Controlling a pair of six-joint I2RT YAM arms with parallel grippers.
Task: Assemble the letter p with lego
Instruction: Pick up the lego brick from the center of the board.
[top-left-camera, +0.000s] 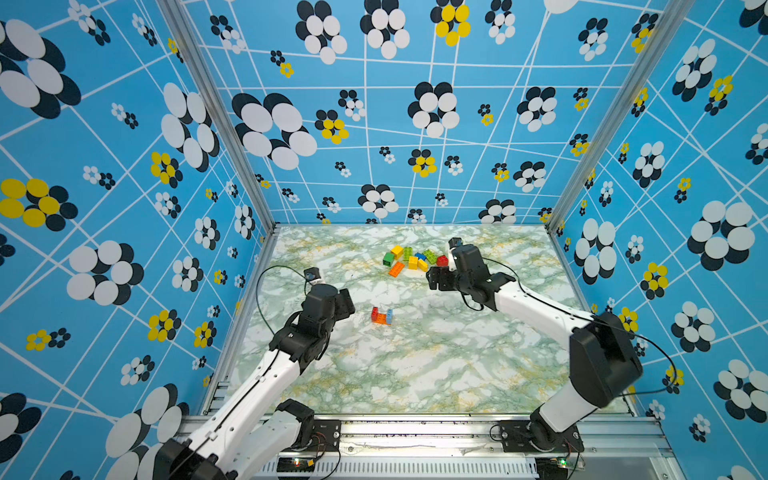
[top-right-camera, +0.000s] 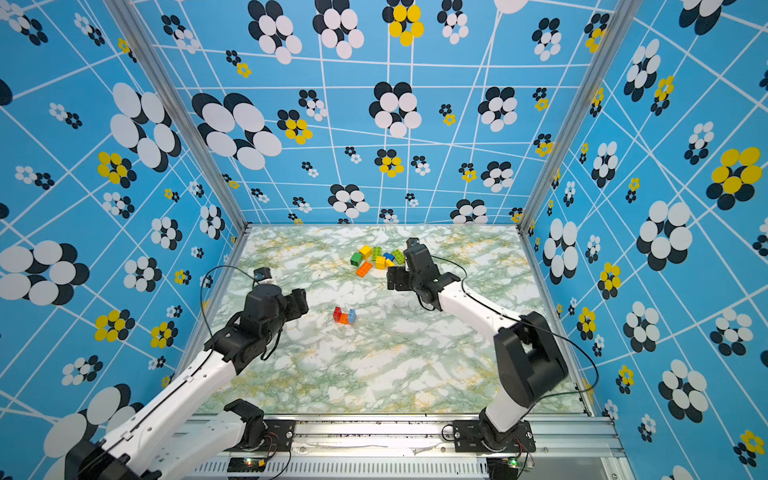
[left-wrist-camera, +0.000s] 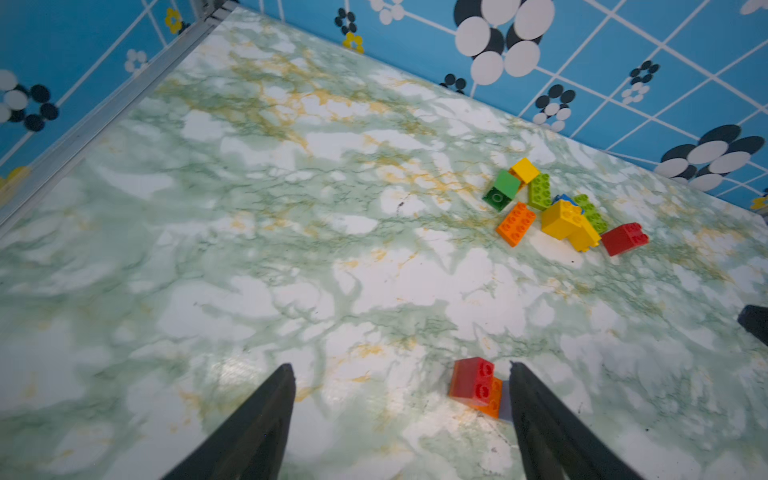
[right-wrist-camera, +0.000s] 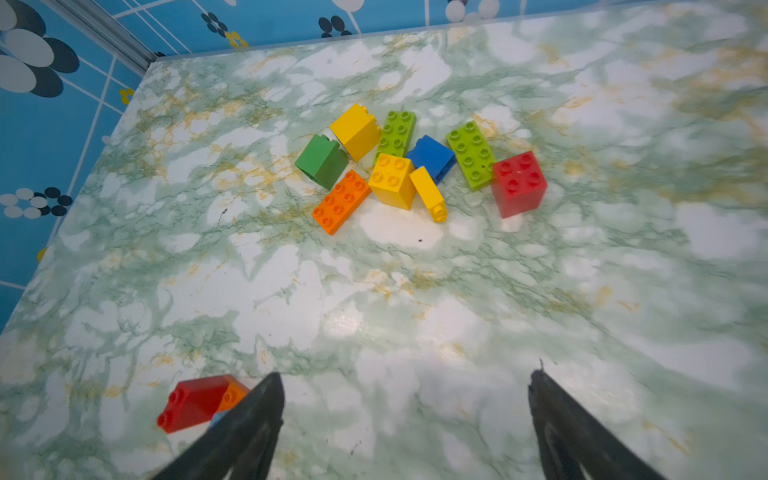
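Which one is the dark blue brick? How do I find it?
Look at the pile of loose bricks near the back of the marble table. In the pile's middle, the dark blue brick lies tipped on its side between two lime oblong bricks, behind the yellow ones. It is the pile's only blue.

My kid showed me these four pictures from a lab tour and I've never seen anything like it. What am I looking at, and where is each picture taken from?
These are two robot arms bolted to the near edge of a marble-patterned table, inside patterned blue walls. Two pictures come from one overhead camera with two eyes, so they look nearly alike. The two others come from cameras on each arm's wrist, looking past its own dark fingers.

Each arm ends in a gripper. In the wrist views the left gripper and the right gripper both stand open and hold nothing.

On the table lies a loose pile of lego bricks near the far side. Nearer the middle sits a small joined piece of red, orange and light blue bricks, with no gripper touching it.
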